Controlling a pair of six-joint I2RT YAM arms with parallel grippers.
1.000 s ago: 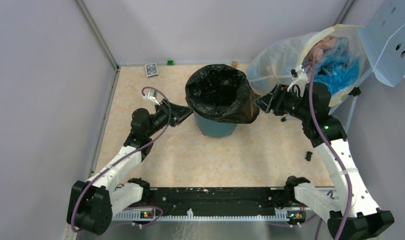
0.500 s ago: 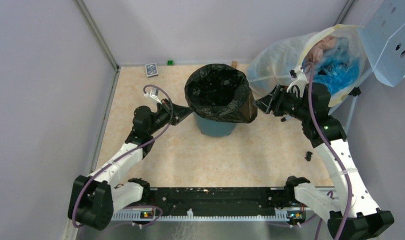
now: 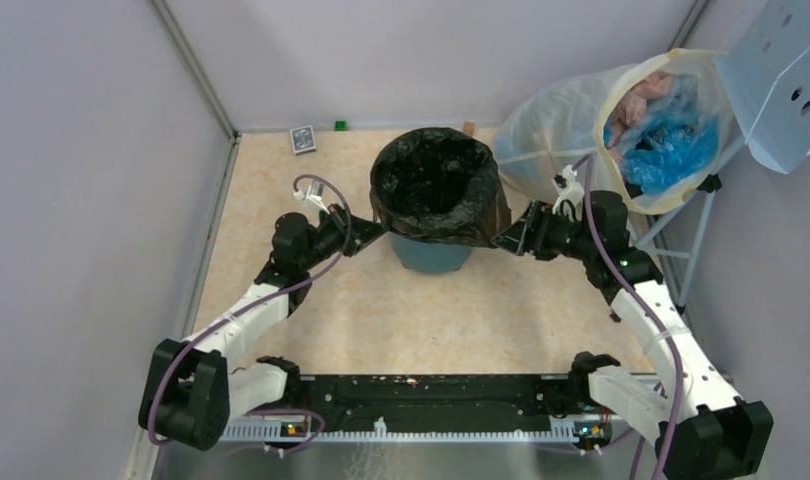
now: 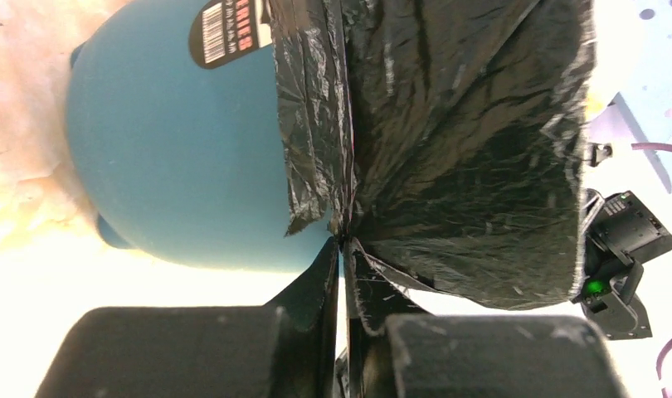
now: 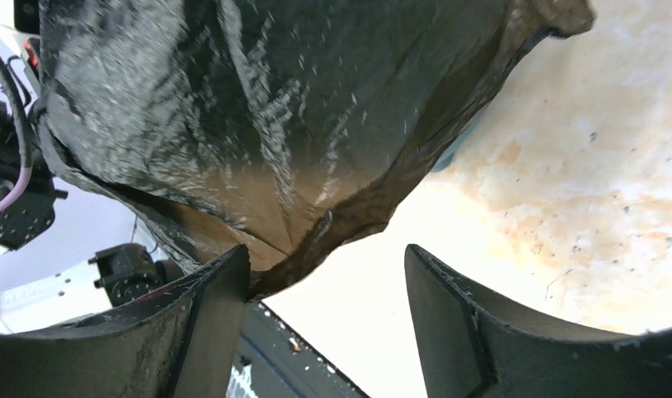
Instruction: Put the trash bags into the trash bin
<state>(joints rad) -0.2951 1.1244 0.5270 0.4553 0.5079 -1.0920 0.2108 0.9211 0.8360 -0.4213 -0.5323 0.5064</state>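
Note:
The glossy black trash bag [image 3: 436, 185] lines the teal trash bin [image 3: 431, 252], its edge folded down over the rim. My left gripper [image 3: 373, 232] is shut on the bag's hanging edge at the bin's left side; in the left wrist view the bag [image 4: 449, 149] is pinched between the fingertips beside the bin [image 4: 175, 157]. My right gripper [image 3: 503, 240] is open at the bag's lower right corner. In the right wrist view the bag [image 5: 258, 124] hangs by the left finger [image 5: 208, 315], and nothing lies between the jaws.
A large translucent whitish sack [image 3: 621, 130] with blue and pink contents stands at the back right, close behind my right arm. A small dark box [image 3: 302, 139] and a green cube [image 3: 340, 125] lie by the back wall. A perforated panel [image 3: 781, 80] is at the far right.
My right gripper has dropped lower to the bag's lower right corner. My left gripper has moved slightly down at the bag's edge. The bag's skirt sits lower over the bin.

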